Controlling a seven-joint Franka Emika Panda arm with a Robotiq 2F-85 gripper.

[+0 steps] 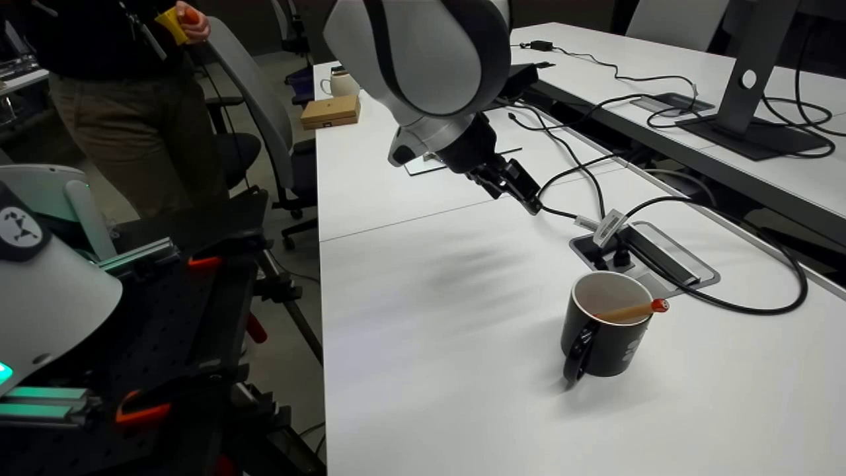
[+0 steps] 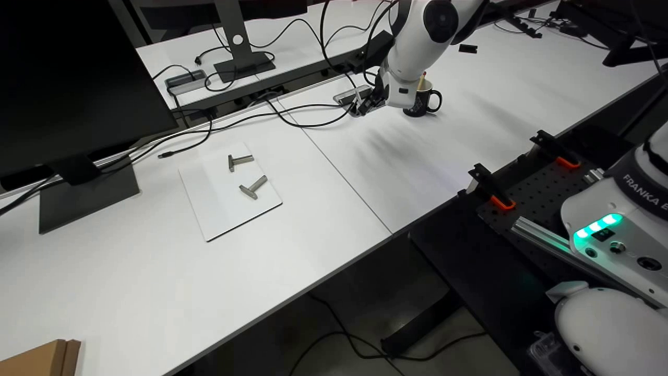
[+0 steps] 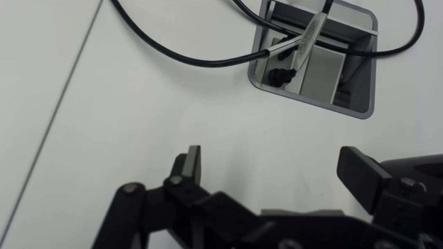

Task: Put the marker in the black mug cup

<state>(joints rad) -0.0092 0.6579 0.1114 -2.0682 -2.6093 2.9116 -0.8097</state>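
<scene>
One thin tan stick-shaped marker (image 1: 626,312), red-tipped, inside one glossy black cylindrical mug (image 1: 605,350) with side handle
Marker leans, red tip past the rim; mug stands upright on white tabletop (image 1: 429,396), near grey-framed socket box (image 3: 320,76) sunk in it; black two-fingered gripper (image 3: 271,159) hangs above the tabletop, apart from the mug, fingers spread wide, nothing held between them

White counter (image 1: 410,396) | grey office chair (image 1: 256,99) beside one long edge | white table (image 1: 634,56) beyond the opposite edge | dim floor (image 2: 370,290) below
</scene>
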